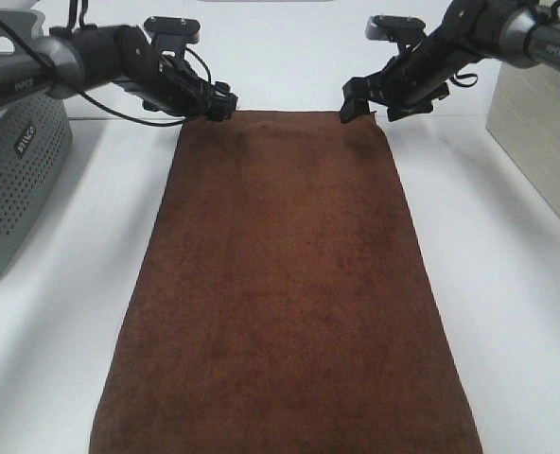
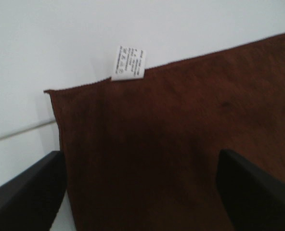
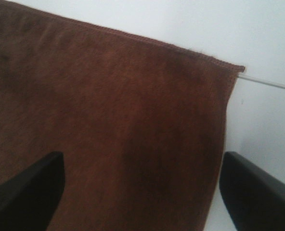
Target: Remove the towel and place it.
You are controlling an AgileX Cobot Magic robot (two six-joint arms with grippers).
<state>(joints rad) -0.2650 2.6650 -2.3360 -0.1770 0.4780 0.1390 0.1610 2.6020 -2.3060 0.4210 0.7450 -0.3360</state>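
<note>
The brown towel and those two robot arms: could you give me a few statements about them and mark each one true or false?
1. The towel lies spread flat on the white table. True.
2. The left end effector is clamped shut on a towel corner. False: its jaws stand wide apart, holding nothing.
3. A small white tag sticks out from the towel's far edge, near the left arm. True.
4. The right end effector holds the towel up in the air. False: it is open above the far right corner.
5. The towel is folded in half. False: it lies as a single layer.
</note>
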